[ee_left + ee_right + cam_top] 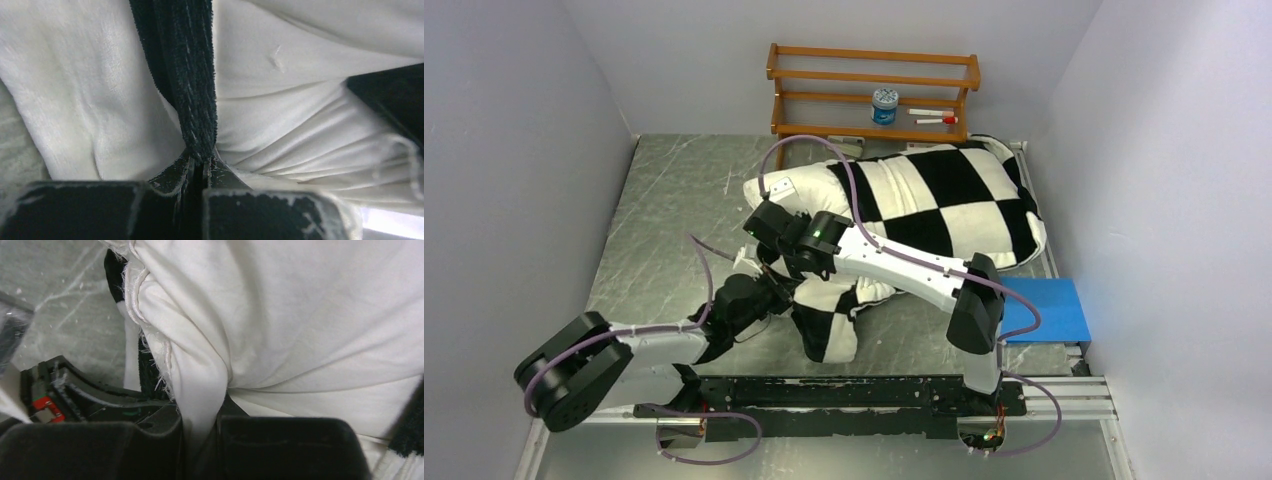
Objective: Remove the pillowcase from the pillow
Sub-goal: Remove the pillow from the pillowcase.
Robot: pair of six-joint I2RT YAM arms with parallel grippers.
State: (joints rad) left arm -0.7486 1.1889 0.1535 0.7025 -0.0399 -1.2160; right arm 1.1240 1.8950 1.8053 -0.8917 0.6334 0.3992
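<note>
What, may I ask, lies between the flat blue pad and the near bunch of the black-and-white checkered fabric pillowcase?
In the top view, the right arm's black elbow joint beside the blue pad, then bare grey table up to the pillowcase.

Not a word anywhere could be read. The jar on the wooden shelf wore a blue-and-white label, but its print was far too small to make out. The white camera mount on the right gripper showed a few dark specks, and I could not make out any letters in them. Up close, both wrist views showed cloth, with no lettering on it.
</note>
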